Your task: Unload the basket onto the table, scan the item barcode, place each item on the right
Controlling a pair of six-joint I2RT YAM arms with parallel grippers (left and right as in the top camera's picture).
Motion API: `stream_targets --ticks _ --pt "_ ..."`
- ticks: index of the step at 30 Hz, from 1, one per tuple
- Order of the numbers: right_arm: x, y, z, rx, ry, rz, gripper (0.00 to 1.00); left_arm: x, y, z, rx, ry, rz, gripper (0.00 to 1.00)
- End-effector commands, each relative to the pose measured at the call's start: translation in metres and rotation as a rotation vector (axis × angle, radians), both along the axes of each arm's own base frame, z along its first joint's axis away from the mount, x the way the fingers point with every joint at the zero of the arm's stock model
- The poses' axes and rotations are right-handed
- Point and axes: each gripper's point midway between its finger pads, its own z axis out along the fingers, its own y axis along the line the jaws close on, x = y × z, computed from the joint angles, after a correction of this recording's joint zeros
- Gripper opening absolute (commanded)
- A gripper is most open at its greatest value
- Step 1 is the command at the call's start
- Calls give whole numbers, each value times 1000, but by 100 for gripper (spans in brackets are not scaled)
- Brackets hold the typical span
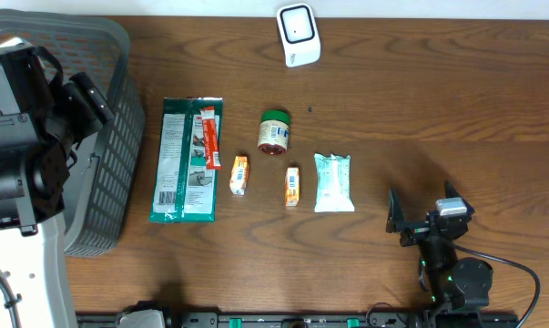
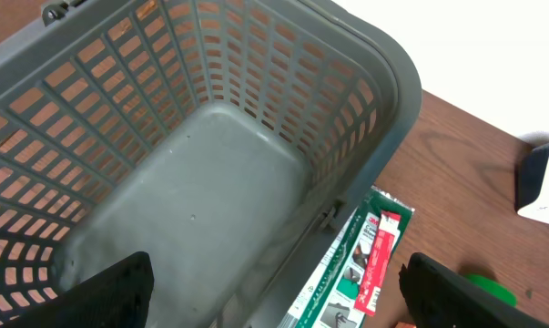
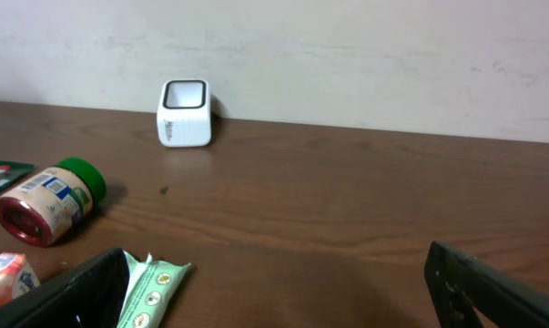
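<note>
A dark brown wooden table (image 1: 420, 100) is filling almost the whole overhead view, its grain running in long wavy bands. Behind the table's far edge a pale, off-white wall (image 3: 365, 64) is rising, showing faint scuffs and smudges. Soft, even light is falling on the table, giving the wood a dull sheen toward that far edge.

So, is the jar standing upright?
No, the jar lies on its side, its green lid pointing away from the right wrist camera.

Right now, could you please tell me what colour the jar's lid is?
The jar has a green lid; the right wrist view shows it best.
</note>
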Motion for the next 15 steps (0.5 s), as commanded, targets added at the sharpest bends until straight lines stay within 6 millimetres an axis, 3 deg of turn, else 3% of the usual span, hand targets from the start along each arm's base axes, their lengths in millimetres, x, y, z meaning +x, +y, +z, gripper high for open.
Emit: stream_targets --ticks 1,15 --pt "0 3 -1 -4 2 11 99 -2 4 2 10 -2 18 88" --pt "-1 6 -1 64 11 25 99 -2 4 2 10 -1 18 88"
